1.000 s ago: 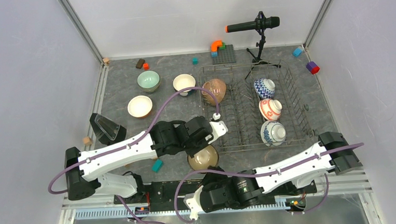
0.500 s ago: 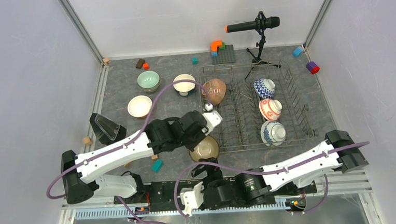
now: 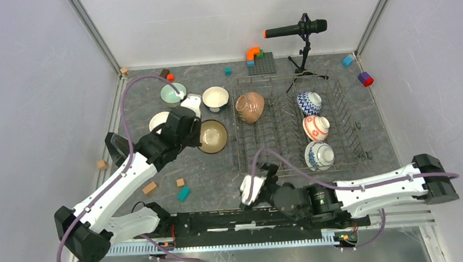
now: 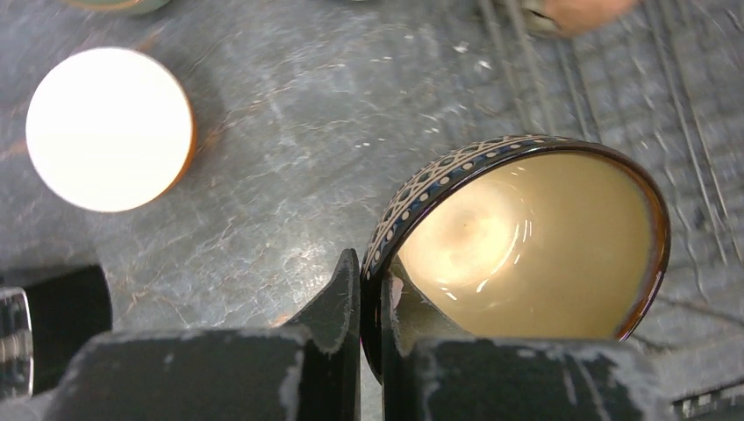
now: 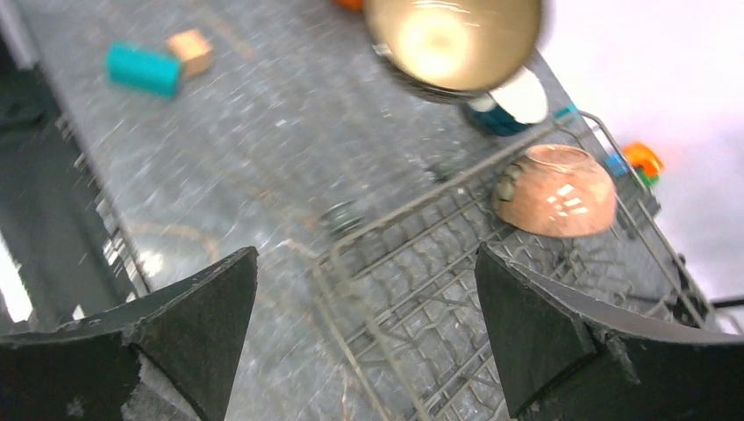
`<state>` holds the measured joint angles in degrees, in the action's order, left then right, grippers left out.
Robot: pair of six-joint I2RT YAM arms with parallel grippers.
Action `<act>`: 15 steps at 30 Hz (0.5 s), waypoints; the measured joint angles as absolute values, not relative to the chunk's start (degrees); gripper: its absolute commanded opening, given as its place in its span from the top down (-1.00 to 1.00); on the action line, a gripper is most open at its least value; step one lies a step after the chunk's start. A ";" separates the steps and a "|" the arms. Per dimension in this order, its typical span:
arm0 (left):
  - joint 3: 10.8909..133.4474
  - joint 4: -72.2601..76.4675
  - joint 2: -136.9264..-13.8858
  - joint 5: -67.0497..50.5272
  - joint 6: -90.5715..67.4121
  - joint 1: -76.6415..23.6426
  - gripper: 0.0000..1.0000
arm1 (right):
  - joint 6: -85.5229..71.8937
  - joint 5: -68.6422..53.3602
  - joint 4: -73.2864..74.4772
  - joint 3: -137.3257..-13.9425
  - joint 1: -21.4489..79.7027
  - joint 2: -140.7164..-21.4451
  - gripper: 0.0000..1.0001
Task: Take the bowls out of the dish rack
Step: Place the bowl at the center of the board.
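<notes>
- My left gripper [image 4: 369, 294] is pressed onto the rim of the tan-lined bowl [image 4: 526, 237], which tilts ahead-right of my fingers. Bare table [image 4: 289, 132] lies below, and a white-lined bowl [image 4: 110, 129] sits well apart to the left.
- My right gripper [image 5: 366, 263] is spread wide and holds nothing. The dish rack [image 5: 412, 219] corner is just ahead, with the speckled bowl [image 5: 553, 193] beyond it, ahead-right.

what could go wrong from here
1. The left gripper pinches the patterned bowl only at its rim, so it may tilt or slip.
2. The white bowl and cream bowl sit nearby; setting down could knock them.
3. The open right gripper is near the dish rack corner and might snag wire.
</notes>
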<state>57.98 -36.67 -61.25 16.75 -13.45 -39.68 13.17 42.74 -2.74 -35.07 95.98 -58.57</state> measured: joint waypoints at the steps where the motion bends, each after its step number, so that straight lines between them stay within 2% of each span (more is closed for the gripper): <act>1: 57.19 -35.99 -61.21 17.15 -14.70 -38.15 0.96 | 12.01 42.50 -4.73 -34.37 93.58 -57.30 -0.96; 8: 54.74 -33.17 -63.24 17.82 -26.37 -28.47 0.96 | 2.11 41.10 -11.79 -31.90 77.67 -52.01 -0.96; 15: 54.81 -31.14 -73.71 17.58 -38.33 -23.03 0.96 | -8.88 42.52 -11.00 -31.44 66.70 -51.62 -0.96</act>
